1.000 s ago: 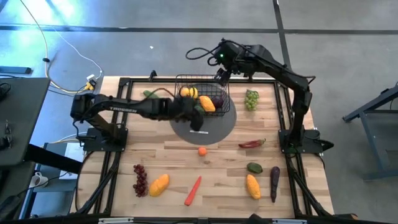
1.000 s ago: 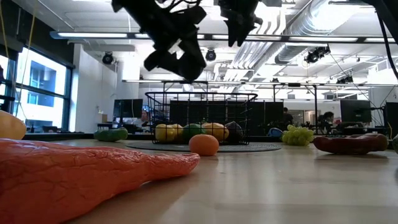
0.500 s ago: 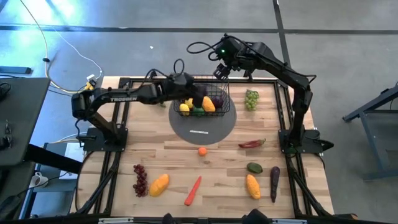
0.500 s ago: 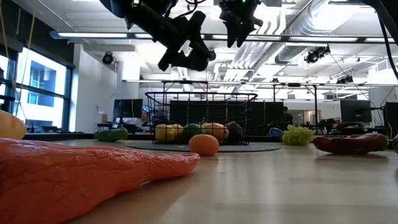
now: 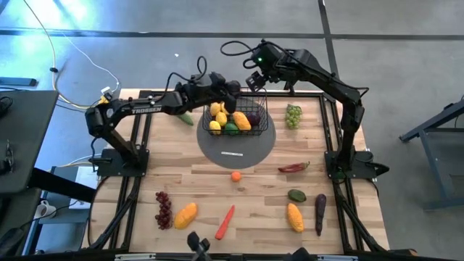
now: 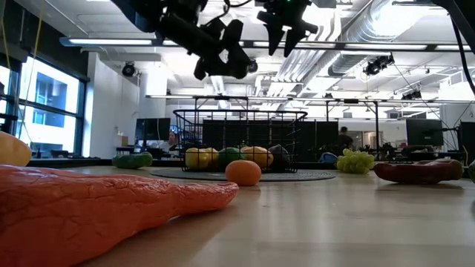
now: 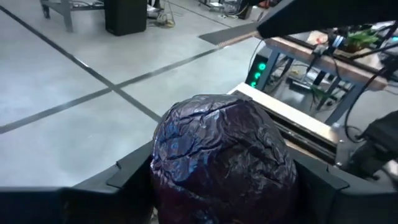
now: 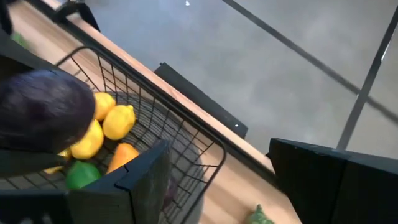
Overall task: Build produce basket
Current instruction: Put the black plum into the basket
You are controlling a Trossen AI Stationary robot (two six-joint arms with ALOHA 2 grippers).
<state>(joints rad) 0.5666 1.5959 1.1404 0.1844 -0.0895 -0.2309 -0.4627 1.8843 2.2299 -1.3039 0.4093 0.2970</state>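
Swinging up from the mat side, the left gripper [image 5: 230, 88] now hangs over the basket [image 5: 255, 110] back rim w/ a plum [image 7: 221, 152] clamped between its fingers; a sec ago it was lower, toward the front. Judging by that, a drop into the basket comes next. Basket already holds lemons [image 5: 217, 109], a mango [image 5: 241, 122], sth green. Left arm stretched long across to the basket, wrist raised. Right gripper [image 5: 257, 81] hovers just beside, over the basket's far corner, jaws spread, empty.

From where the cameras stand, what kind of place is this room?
Probably a robotics lab in an open industrial hall: exposed ceiling ducts, desks with monitors behind, and a wooden table with toy produce.
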